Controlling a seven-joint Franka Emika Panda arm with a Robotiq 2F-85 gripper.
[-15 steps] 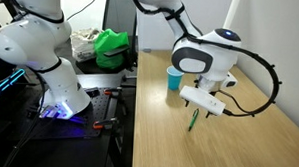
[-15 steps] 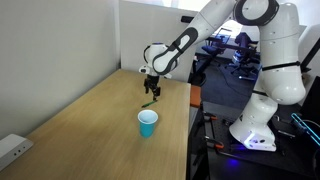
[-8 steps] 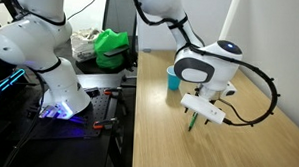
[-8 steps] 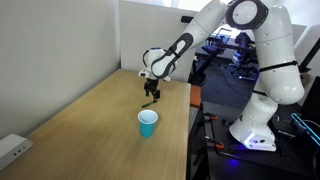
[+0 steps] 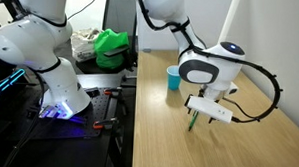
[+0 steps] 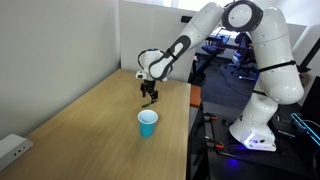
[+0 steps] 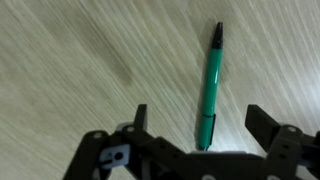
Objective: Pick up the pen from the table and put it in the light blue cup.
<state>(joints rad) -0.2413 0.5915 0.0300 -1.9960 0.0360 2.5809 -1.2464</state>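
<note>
The green pen (image 7: pixel 210 88) with a dark tip lies flat on the light wood table (image 7: pixel 80 60). In the wrist view my gripper (image 7: pixel 200 122) is open, with one finger on each side of the pen's near end and not touching it. In an exterior view the gripper (image 5: pixel 194 120) hangs low over the pen (image 5: pixel 192 122), away from the table's front edge. The light blue cup (image 5: pixel 174 77) stands upright behind the gripper; it also shows in an exterior view (image 6: pixel 148 123), nearer the camera than the gripper (image 6: pixel 150 95).
A green bag (image 5: pixel 112 47) lies behind the dark bench beside the table. A white robot base (image 5: pixel 50 60) stands on the bench. A white power strip (image 6: pixel 12 148) lies at the table's near corner. The table edge (image 6: pixel 192 110) runs beside the dark bench.
My gripper has come down lower over the pen and shifted slightly along the table. The pen and cup have not moved.
</note>
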